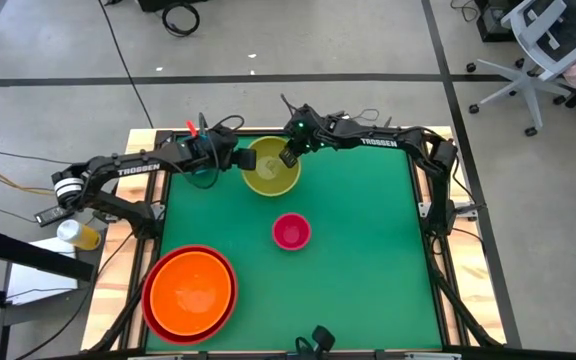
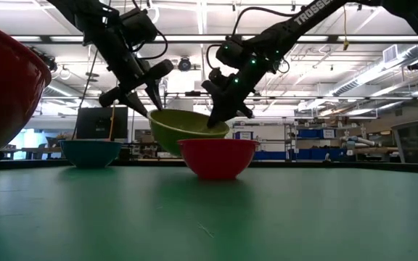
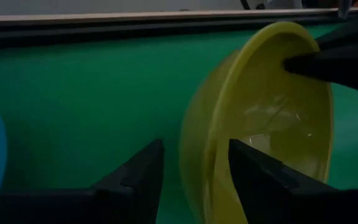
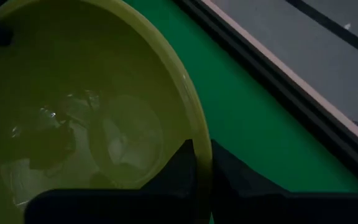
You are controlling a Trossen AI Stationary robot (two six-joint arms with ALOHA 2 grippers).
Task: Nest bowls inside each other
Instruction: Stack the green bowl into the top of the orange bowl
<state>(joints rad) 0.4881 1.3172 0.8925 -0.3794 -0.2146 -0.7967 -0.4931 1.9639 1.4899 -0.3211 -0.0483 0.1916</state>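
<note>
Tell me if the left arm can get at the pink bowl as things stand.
Probably not yet: the left gripper straddles the yellow-green bowl's rim. The path to the pink bowl looks free.

You see a glossy, smooth plastic yellow-green bowl point(image 1: 271, 167), a shiny pink bowl point(image 1: 291, 231), and a matt green surface point(image 1: 368, 250) edged in pale wood.

Green table point(image 1: 368, 260): yellow-green bowl point(image 1: 271, 170) at far centre, left gripper point(image 1: 236, 158) at its left rim, right gripper point(image 1: 290, 155) at its right rim. Pink bowl point(image 1: 291, 231) mid-table. Orange bowl point(image 1: 190, 289) nested in red bowl point(image 1: 154, 314), near left.
</note>
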